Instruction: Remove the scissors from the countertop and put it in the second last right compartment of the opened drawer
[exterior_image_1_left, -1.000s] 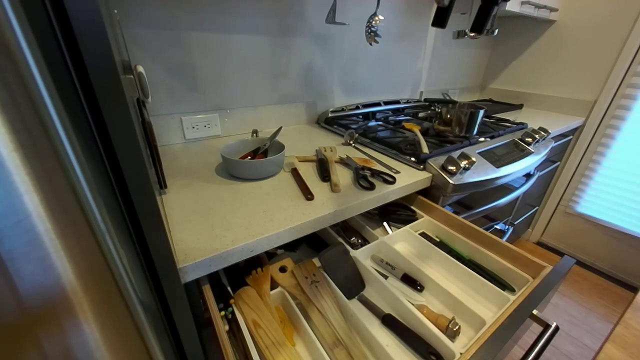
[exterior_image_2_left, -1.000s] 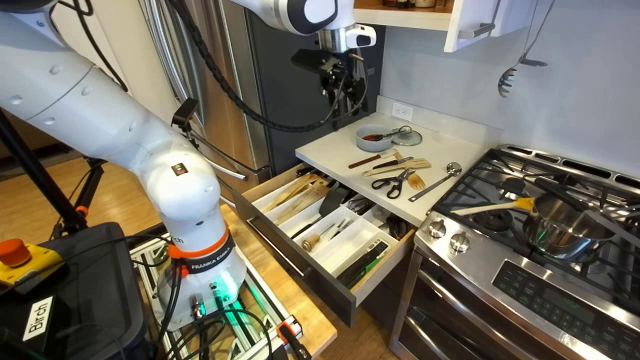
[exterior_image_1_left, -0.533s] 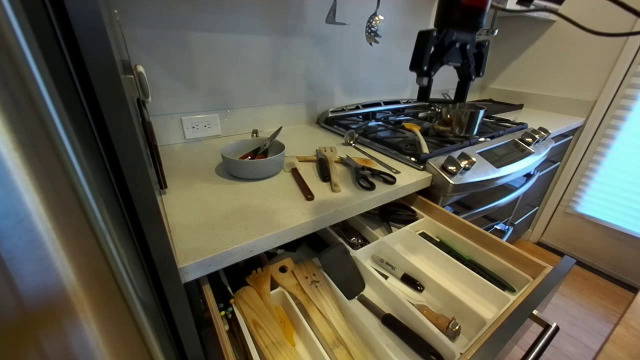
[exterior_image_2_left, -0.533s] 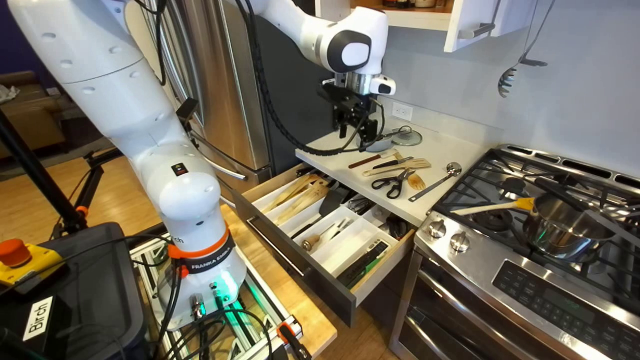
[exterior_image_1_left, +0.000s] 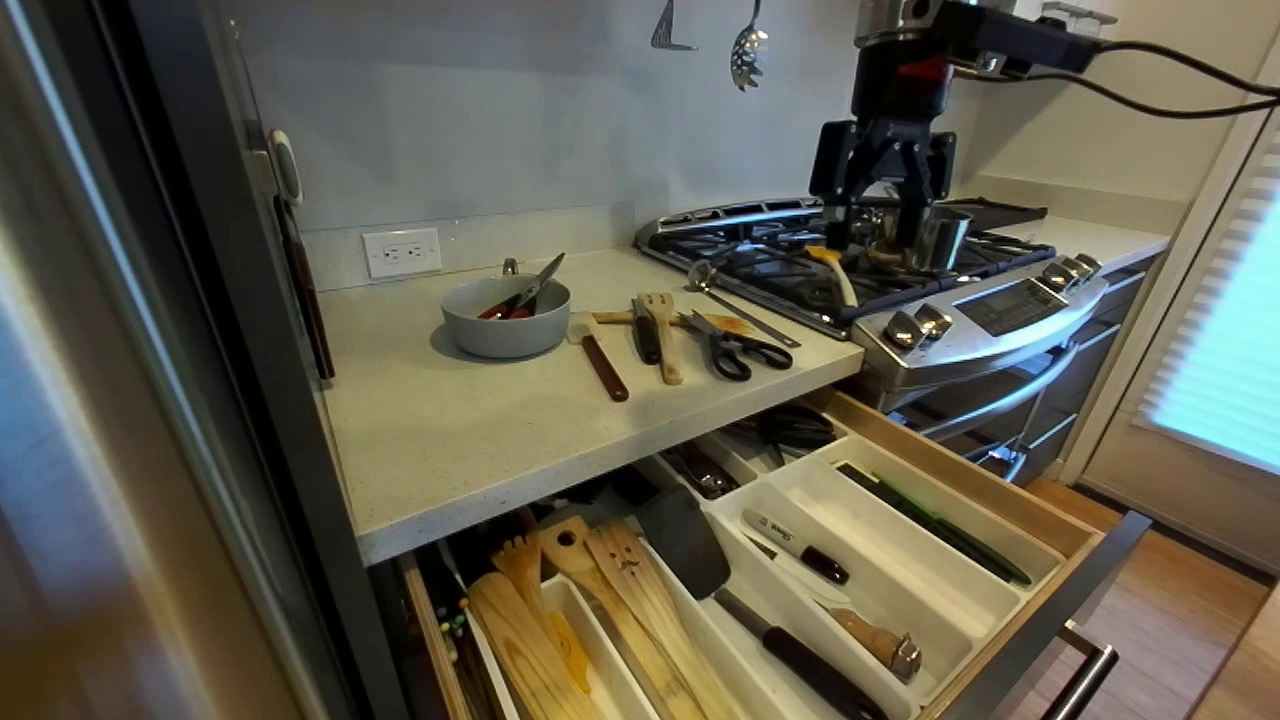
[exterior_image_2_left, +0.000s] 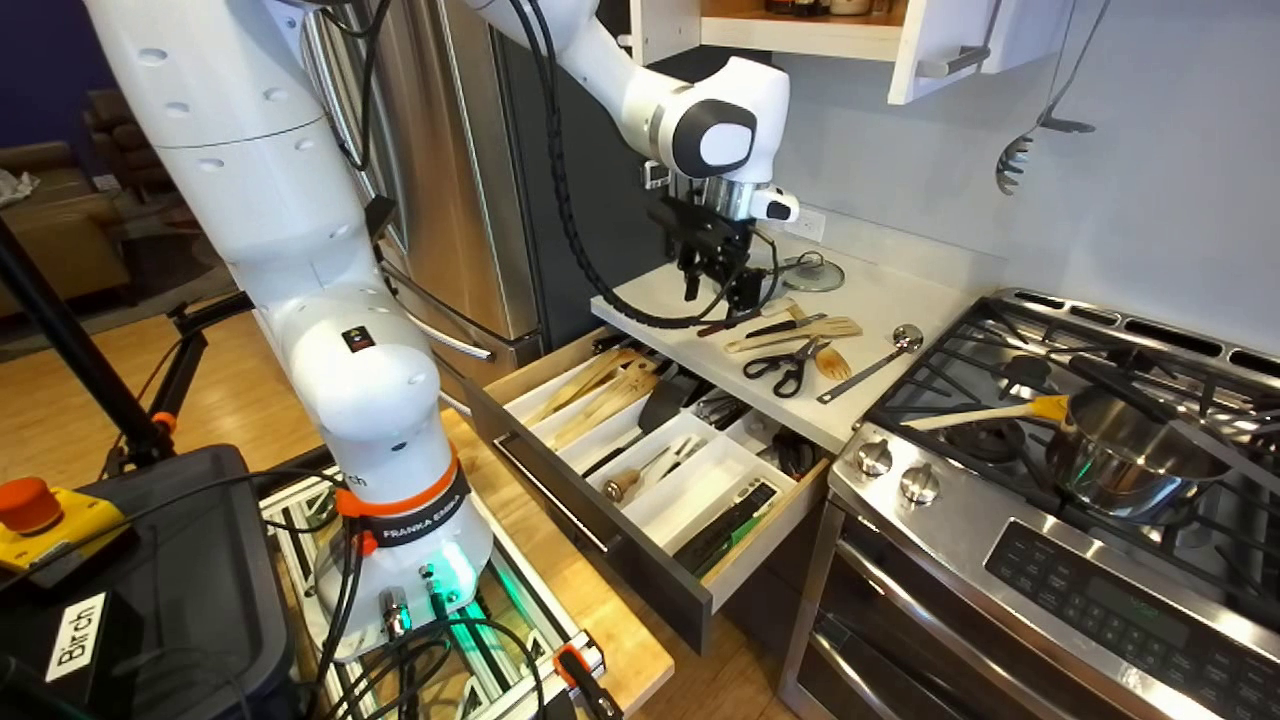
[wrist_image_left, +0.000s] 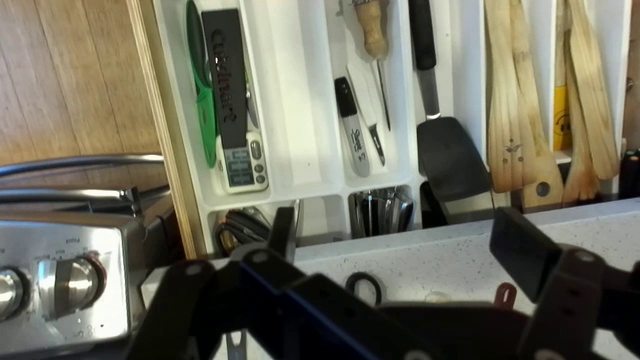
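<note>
On the pale desk (exterior_image_1_left: 450, 430), lower than the end effector (exterior_image_1_left: 872, 240) and left of it in an exterior view, are a gray bowl (exterior_image_1_left: 507, 325), scissors (exterior_image_1_left: 724, 344), a ladle (exterior_image_1_left: 745, 311), a wooden fork (exterior_image_1_left: 663, 335), a wooden spoon (exterior_image_1_left: 732, 323), a brown-handled tool (exterior_image_1_left: 604, 368) and a black-handled tool (exterior_image_1_left: 648, 342).

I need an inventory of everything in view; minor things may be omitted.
Countertop: one, cream, beside stove
Stove: one, steel, beside countertop
Pot: one, steel, on stove
Drawer: one, pale wood, dark front, open below countertop
Scissors: one, black handles, on countertop
Bowl: one, grey, on countertop
Lid: one, clear, on countertop
Ladle: one, silver, on countertop
Handled tools: two, brown and black, on countertop
Wooden utensils: two, tan, on countertop; several in drawer
Other items: many, mixed colours, in drawer, some unclear
Yellow utensil: one, pale handle, on stove
Hanging utensils: at least two, silver, by wall
Fridge: one, steel, beside countertop
Gripper: one, black, open, raised near countertop
Arm: one, white, beside drawer
</note>
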